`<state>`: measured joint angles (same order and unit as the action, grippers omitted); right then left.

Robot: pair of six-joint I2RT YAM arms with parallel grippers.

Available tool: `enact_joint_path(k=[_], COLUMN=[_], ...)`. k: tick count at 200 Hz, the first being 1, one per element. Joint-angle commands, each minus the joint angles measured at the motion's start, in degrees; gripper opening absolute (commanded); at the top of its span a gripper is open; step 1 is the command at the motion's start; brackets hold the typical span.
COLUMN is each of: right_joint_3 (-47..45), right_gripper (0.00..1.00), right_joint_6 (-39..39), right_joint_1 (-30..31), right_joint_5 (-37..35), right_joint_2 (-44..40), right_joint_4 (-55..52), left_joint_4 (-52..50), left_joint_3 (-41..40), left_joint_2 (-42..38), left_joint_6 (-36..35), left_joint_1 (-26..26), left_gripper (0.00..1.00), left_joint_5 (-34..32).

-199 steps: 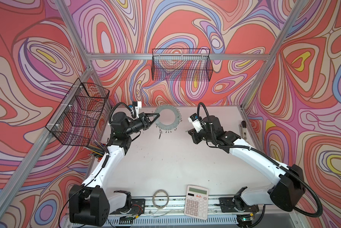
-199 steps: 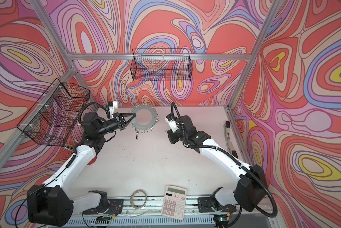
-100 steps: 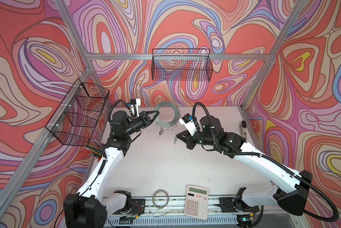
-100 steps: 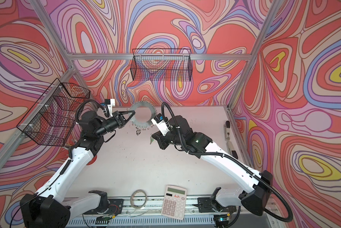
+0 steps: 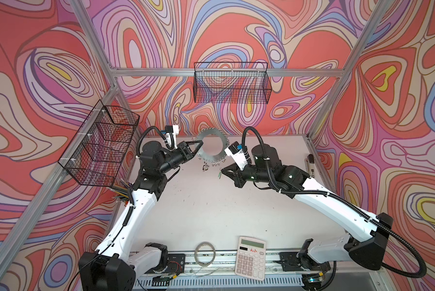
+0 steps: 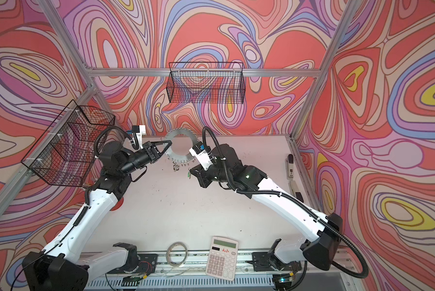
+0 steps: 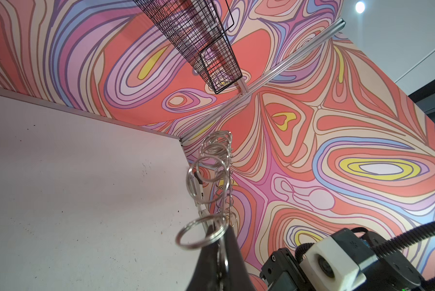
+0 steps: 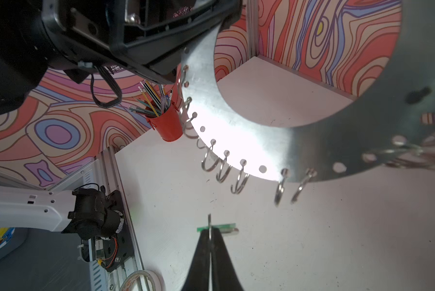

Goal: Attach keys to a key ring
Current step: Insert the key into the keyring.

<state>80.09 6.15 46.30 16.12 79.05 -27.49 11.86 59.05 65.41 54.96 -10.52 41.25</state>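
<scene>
At the left of both top views a black wire basket [image 5: 99,146] hangs on the patterned wall. Right of it the left arm reaches toward the upper middle of the frame. The left fingers [image 5: 193,142] [image 6: 163,142] are pressed together on the left rim of the key ring [image 5: 212,132] [image 6: 179,132]. They hold it raised above the counter [image 5: 211,214], close to the back wall, with its round hole facing the camera.

In the left wrist view the same fingers [image 7: 208,257] sit at the lower middle, clamped on the ring seen edge-on, its wire clips [image 7: 213,151] stacked above them. In the right wrist view the disc fills the upper right, with clips [image 8: 239,181] dangling from its lower rim. A red cup of pencils [image 8: 167,126] stands left of it.

Just under the ring's lower rim in a top view is a small silvery piece [image 5: 205,168], too small to identify.

Right of that, the right fingers [image 5: 226,171] [image 6: 195,173] are closed on the green key [image 5: 219,173] [image 6: 189,174]. The key is below and slightly right of the ring, near it but not touching. In the right wrist view the fingers [image 8: 201,257] pinch the key's metal part, its green tag [image 8: 224,228] lying crosswise below the clips.

A dark pen-like stick [image 5: 310,163] lies at the counter's right edge. Along the lower edge lie a tape hoop [image 5: 205,253] and, to its right, a calculator [image 5: 251,257].
</scene>
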Motion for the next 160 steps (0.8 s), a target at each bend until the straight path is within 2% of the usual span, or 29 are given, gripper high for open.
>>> enact_joint_path(k=[1, 83, 160], right_joint_3=[2.0, 3.0, 3.1], right_gripper=[0.0, 0.0, 0.0], right_joint_6=[0.0, 1.9, 5.0], right_joint_1=[0.2, 0.2, 0.2], right_joint_5=[-0.6, -2.1, -0.5], right_joint_2=[1.5, 3.5, 4.2], right_joint_4=[-0.7, -2.0, -1.0], left_joint_4=[1.2, 0.7, -0.3], left_joint_3=[1.4, 1.3, 1.4], left_joint_2=[-1.5, -2.1, -2.5], left_joint_6=[-1.0, -2.2, -3.0], left_joint_1=[-0.4, -0.6, -0.6], left_gripper=[0.0, 0.0, 0.0], left_joint_5=[-0.2, 0.1, -0.9])
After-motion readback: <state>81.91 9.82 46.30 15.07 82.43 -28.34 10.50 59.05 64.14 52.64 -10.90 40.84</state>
